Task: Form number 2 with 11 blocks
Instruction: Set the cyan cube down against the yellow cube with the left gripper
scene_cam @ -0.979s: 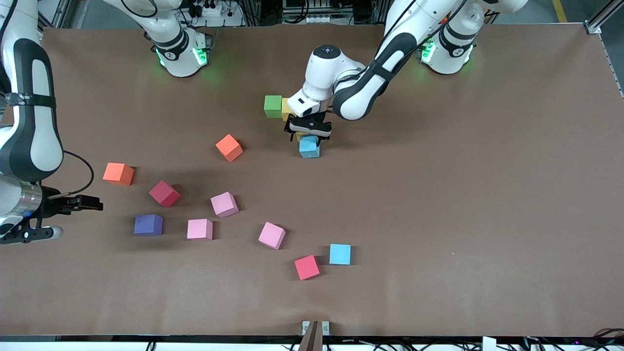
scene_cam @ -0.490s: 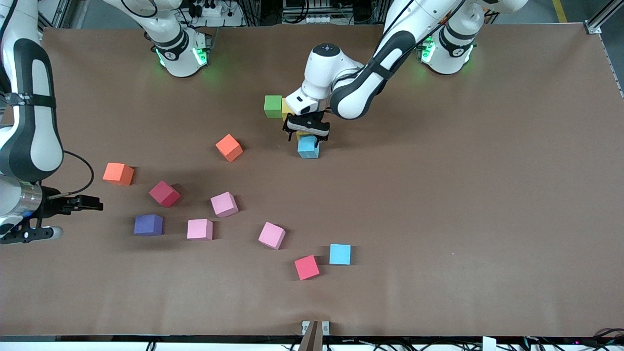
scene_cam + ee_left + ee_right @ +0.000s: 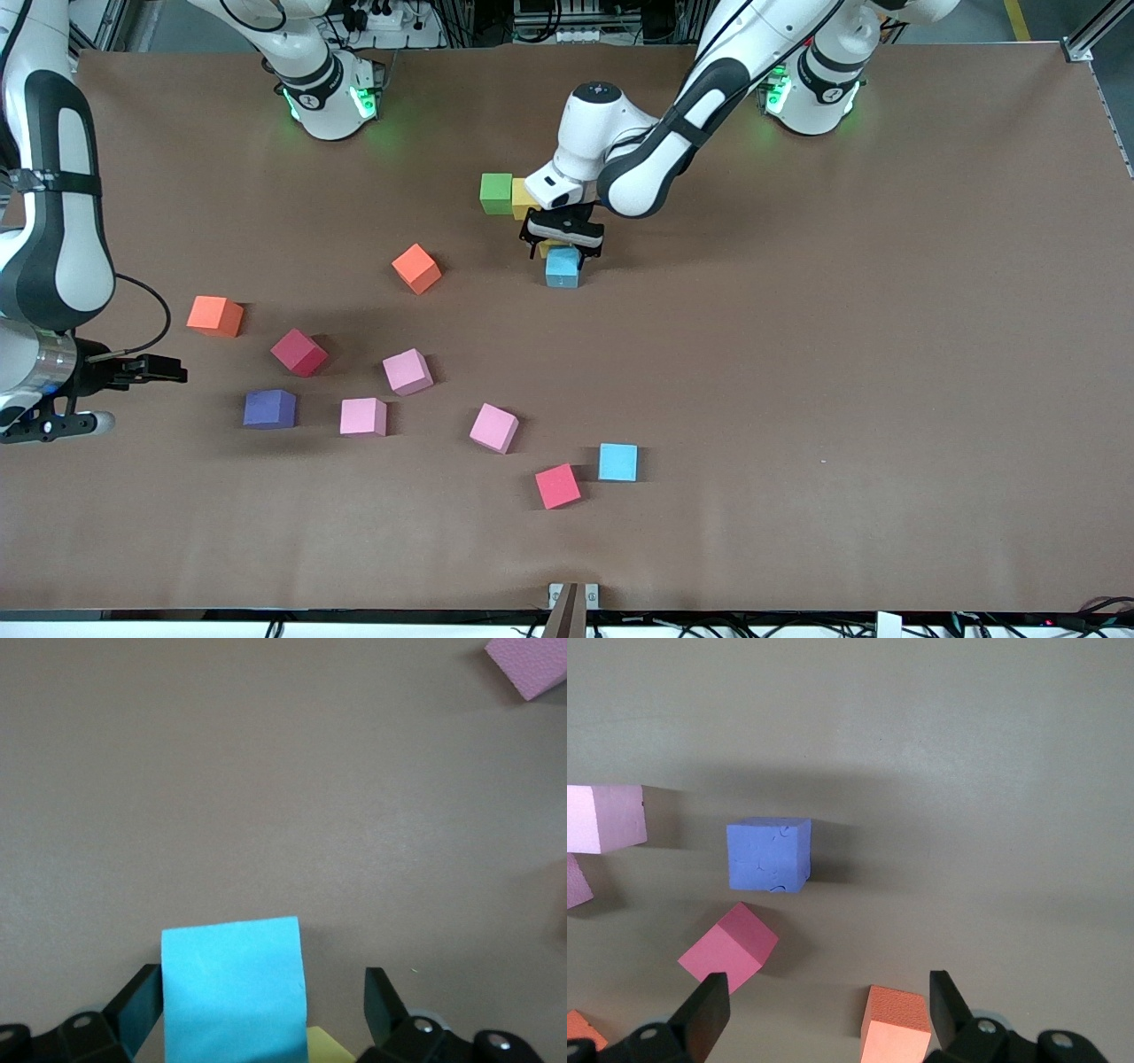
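I have the left arm reaching in from its base at the table's (image 3: 886, 354) top edge, elbow bent, wrist pointing down at a slant. The left gripper (image 3: 562, 245) straddles a light blue block (image 3: 563, 268) mid-table, fingers (image 3: 140, 1005) spread; one fingertip sits right at the block's side, the other stands apart from it. The block rests on the table, touching a yellow block (image 3: 548, 247) under the gripper. A green block (image 3: 496, 193) and another yellow (image 3: 521, 200) sit side by side nearer the top edge. The right arm waits at its own end of the table, right gripper (image 3: 168, 370) spread high above bare table. The other blocks lie scattered nearby.
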`<state>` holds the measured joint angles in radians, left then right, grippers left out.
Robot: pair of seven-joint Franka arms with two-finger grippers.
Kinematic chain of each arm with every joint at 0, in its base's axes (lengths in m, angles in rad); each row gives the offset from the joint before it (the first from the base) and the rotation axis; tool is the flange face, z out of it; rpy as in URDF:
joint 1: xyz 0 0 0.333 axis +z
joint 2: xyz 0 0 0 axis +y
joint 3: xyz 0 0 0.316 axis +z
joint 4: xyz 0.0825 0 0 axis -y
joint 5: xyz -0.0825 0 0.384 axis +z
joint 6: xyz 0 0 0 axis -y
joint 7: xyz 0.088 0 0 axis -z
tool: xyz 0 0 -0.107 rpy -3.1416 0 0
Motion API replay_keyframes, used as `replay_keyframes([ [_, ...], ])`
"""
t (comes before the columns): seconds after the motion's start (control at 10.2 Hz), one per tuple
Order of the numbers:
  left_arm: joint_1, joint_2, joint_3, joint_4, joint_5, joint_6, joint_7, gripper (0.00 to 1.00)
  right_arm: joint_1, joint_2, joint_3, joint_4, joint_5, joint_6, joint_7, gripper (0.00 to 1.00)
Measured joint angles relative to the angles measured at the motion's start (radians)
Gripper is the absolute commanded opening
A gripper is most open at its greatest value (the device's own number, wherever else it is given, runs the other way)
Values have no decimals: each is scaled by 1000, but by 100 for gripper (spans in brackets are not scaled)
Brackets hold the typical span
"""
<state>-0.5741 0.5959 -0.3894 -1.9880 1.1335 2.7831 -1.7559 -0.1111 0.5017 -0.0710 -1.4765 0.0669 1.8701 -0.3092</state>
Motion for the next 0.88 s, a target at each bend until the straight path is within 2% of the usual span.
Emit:
replay_keyframes([
  [0.2, 2, 10, 1, 0, 32, 9, -51, 100, 0, 0, 0, 0, 0, 0, 0, 100],
  [0.88, 5, 11, -1, 21, 32, 21, -88, 100, 0, 0, 0, 0, 0, 0, 0, 100],
])
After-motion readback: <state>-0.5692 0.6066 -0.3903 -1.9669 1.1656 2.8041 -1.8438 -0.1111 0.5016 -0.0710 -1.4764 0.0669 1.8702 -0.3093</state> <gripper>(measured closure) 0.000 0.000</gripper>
